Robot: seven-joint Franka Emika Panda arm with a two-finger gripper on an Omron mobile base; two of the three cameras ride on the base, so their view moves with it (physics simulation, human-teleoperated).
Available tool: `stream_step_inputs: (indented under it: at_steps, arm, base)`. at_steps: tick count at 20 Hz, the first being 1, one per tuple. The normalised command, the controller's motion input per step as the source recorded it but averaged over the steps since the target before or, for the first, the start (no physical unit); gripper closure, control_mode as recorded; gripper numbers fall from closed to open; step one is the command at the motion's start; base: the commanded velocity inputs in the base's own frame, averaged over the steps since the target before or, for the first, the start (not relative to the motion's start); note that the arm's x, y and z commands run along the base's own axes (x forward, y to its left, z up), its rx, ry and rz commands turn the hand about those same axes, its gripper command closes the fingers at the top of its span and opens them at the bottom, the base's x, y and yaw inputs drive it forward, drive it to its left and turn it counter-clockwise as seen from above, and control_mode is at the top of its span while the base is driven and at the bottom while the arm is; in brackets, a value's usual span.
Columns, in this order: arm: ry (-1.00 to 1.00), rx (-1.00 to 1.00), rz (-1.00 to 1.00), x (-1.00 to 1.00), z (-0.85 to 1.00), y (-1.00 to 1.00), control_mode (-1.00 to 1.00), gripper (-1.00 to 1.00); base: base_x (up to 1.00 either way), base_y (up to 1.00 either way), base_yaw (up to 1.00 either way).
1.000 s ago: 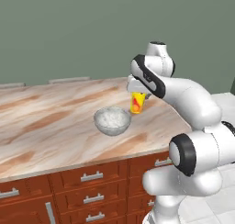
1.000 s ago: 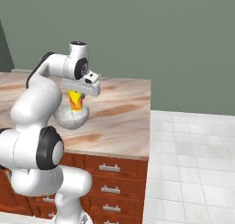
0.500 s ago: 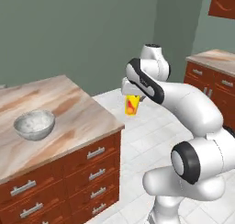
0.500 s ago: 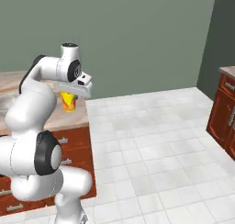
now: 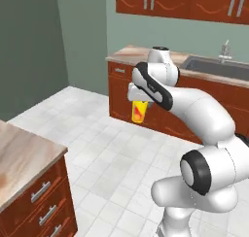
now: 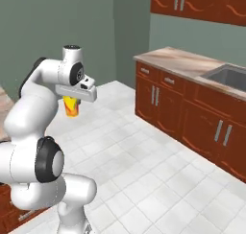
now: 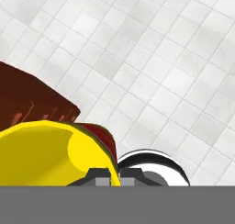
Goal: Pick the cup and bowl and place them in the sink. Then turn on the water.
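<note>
- We see the gripper [image 5: 140, 101] clamped on the rim of the cup [image 5: 139, 110], its fingers pinched together over the cup's wall.
- The cup hangs straight down from the gripper, upright, its yellow body with red-orange marks fully clear of any surface.
- From the right base view, the gripper [image 6: 72, 99] sits under the flat white hand and the cup [image 6: 71, 106] dangles just below it, high above the white tiled floor [image 6: 144, 166].
- In the hand view we look down past the gripper [image 7: 114, 175] onto the cup [image 7: 46, 154]: its open yellow mouth lies at the lower left, with the wall caught between the two dark fingertips [image 7: 102, 178].
- Below the cup in that view we see pale floor tiles and the corner of a red-brown cabinet.
- The arm rises from the base, bends at a dark elbow joint, and reaches forward and up, with the wrist folded so the hand points down.
- The sink [image 5: 219, 68] lies far to the right, set in the marbled counter [image 5: 129, 54] on red-brown cabinets, with its silver faucet [image 5: 224, 50] behind it; it is well apart from the cup.
- From the right base view, the sink [image 6: 230, 77] shows at the right edge, again well apart from the carried cup.
- A corner of another marbled counter with drawers [image 5: 29, 158] sits near us on the left.
</note>
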Motion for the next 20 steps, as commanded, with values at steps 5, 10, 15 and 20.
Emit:
stream_step_inputs:
  at_steps: [5,10,15,20]
  arm:
    - [0.00,0.00,0.00,0.00,0.00,0.00,1.00,1.00]
    - [0.00,0.00,0.00,0.00,0.00,0.00,1.00,1.00]
    - [0.00,0.00,0.00,0.00,0.00,0.00,1.00,1.00]
    - [0.00,0.00,0.00,0.00,0.00,0.00,1.00,1.00]
  base:
    - [-0.01,-0.44,-0.68]
    - [0.33,-0.34,-0.57]
    - [0.94,-0.04,-0.46]
    - [1.00,-0.04,-0.39]
